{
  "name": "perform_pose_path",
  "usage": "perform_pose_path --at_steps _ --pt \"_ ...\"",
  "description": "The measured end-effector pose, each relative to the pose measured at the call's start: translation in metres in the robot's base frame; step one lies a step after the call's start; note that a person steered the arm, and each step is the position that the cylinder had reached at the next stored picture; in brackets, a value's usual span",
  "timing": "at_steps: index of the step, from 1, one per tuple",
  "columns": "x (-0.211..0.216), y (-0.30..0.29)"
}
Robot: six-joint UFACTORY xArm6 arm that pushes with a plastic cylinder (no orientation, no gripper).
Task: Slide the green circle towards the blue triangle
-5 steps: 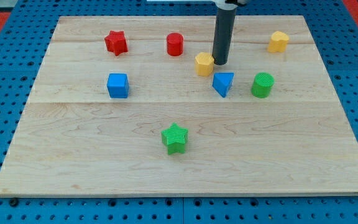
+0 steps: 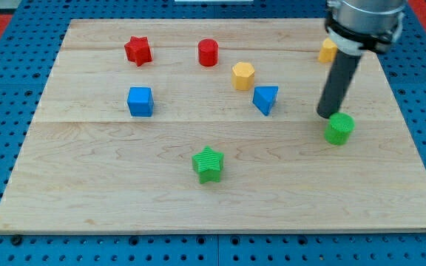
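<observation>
My tip [image 2: 327,114] sat on the wooden board [image 2: 87,192] just at the ten o'clock edge of the green circle [image 2: 339,128], touching or as good as touching it. There was no claw to report: the arm ended in a plain dark rod, so nothing was open, closed or gripping.

The green circle lay at the four o'clock side of the blue triangle [image 2: 265,99], well apart from it, with my tip standing between the two, much nearer the circle.

Count them up, eight blocks in all. Two green: the circle, and a green star [image 2: 208,164] down at six o'clock on the board. Two blue: the triangle near the middle, and a blue cube [image 2: 140,101] away at nine o'clock. Two red: a red star [image 2: 137,50] at eleven o'clock, and a red cylinder [image 2: 208,52] close to twelve. Two yellow: a yellow hexagon [image 2: 243,75] just at eleven o'clock of the triangle, near it but apart, and a second yellow block [image 2: 327,50] at two o'clock on the board, partly hidden behind the rod, its shape hard to make out.

The board rested on a blue pegboard table [image 2: 6,89].
</observation>
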State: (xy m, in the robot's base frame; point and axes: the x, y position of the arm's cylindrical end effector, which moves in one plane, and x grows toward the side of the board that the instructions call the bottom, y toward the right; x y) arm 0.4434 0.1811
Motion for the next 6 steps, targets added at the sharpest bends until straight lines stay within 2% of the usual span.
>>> perform_pose_path --at_steps 1,2,3,4,5,6 --pt "0.02 -0.006" --pt "0.02 -0.01" --pt "0.017 0.075" --pt "0.035 0.096" --pt "0.079 0.089" --pt "0.071 0.039"
